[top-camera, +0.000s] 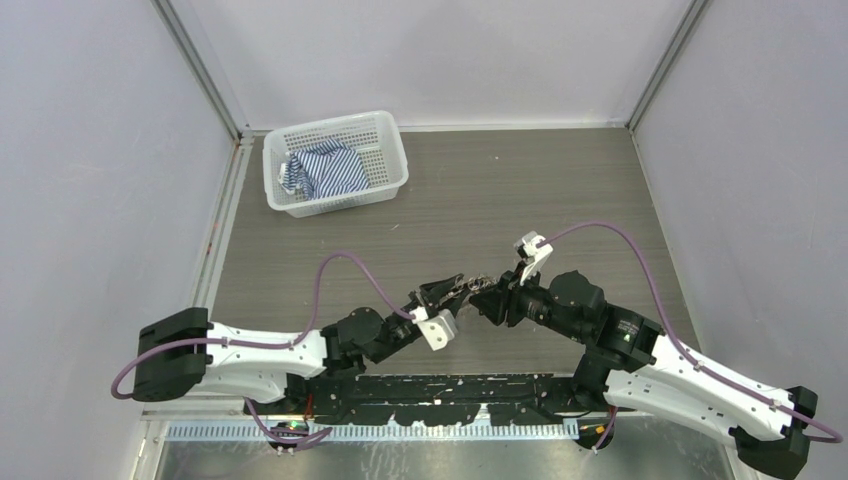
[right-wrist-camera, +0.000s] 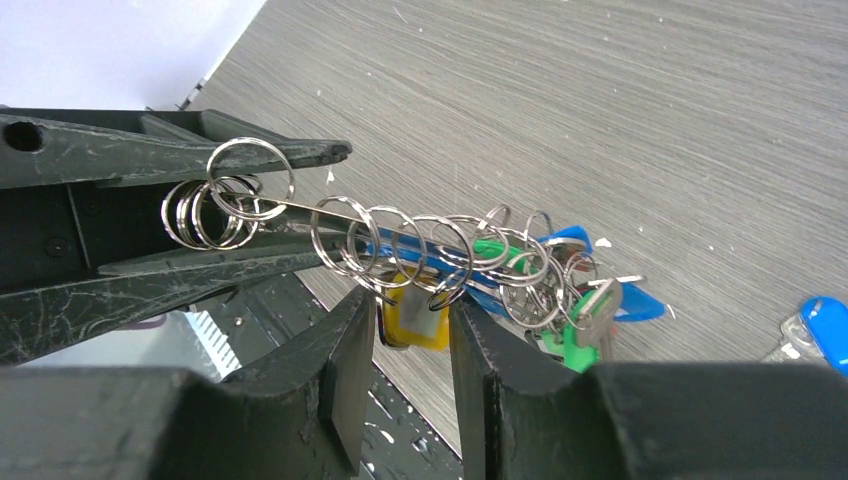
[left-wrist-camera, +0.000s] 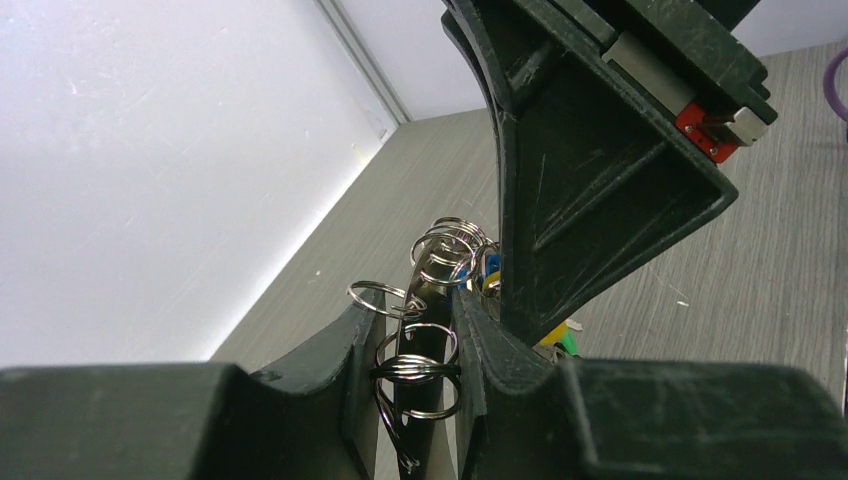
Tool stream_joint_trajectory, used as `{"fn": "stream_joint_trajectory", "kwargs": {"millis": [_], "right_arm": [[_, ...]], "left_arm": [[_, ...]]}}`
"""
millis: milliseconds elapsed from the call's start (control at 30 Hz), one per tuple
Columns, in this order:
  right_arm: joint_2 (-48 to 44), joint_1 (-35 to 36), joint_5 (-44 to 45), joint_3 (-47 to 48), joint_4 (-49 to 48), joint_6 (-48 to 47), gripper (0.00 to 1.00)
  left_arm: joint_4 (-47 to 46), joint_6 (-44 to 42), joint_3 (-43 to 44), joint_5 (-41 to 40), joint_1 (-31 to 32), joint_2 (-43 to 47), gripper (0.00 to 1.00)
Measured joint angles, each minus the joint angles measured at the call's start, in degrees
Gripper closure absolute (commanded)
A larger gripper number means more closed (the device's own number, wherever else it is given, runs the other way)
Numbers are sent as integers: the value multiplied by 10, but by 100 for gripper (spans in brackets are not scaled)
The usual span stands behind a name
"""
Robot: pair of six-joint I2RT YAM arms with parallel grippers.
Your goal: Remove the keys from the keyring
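**Key bunch strung between the two grippers over the near table**

From the top external camera, the left gripper (top-camera: 455,291) and the right gripper (top-camera: 486,294) meet tip to tip over the near middle of the grey wood-grain table (top-camera: 520,190). The large thin metal keyring (top-camera: 471,285) shows only as a small glinting bunch between them. A white mesh plastic basket (top-camera: 385,150) stands near the far left corner, well apart from the arms, with a blue-and-white striped cloth (top-camera: 325,170) inside it.

In the left wrist view, the left gripper's own black fingers (left-wrist-camera: 335,385) stand narrowly apart. A small silvery split ring (left-wrist-camera: 418,368) bridges the gap and touches both inner faces, so this gripper is clamped on the keyring's bunch. A broad black finger (left-wrist-camera: 590,180) of the right gripper fills the upper right. Bits of blue, yellow and green tag show at its edge.

In the right wrist view, the keyring's wire (right-wrist-camera: 300,207) runs from the left gripper (right-wrist-camera: 335,200) across to the right gripper's fingers (right-wrist-camera: 335,380). The small silvery keys (right-wrist-camera: 560,290), some with blue and green plastic tags, bunch to the right. A yellow rectangular tag (right-wrist-camera: 410,322) sits in the slim gap between the right fingers. Whether they pinch it cannot be told. One blue-tagged key (right-wrist-camera: 818,330) lies alone on the table at the right edge, apart from the bunch.
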State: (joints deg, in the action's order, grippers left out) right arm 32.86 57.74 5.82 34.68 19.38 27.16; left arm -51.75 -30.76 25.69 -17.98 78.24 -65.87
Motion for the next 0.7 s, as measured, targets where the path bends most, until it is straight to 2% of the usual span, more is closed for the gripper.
{"fn": "stream_joint_trajectory", "kwargs": {"millis": [333, 433, 533, 700], "right_arm": [[-10, 0, 9, -9, -42, 2, 72], [-10, 0, 21, -9, -39, 2, 87], [-10, 0, 25, -8, -36, 2, 97], [8, 0, 21, 20, 4, -1, 99]], "left_arm": [[19, -7, 23, 0, -2, 1, 100], [21, -8, 23, 0, -2, 1, 100], [26, -8, 23, -1, -2, 1, 100], [28, -10, 23, -10, -2, 1, 100]]}}
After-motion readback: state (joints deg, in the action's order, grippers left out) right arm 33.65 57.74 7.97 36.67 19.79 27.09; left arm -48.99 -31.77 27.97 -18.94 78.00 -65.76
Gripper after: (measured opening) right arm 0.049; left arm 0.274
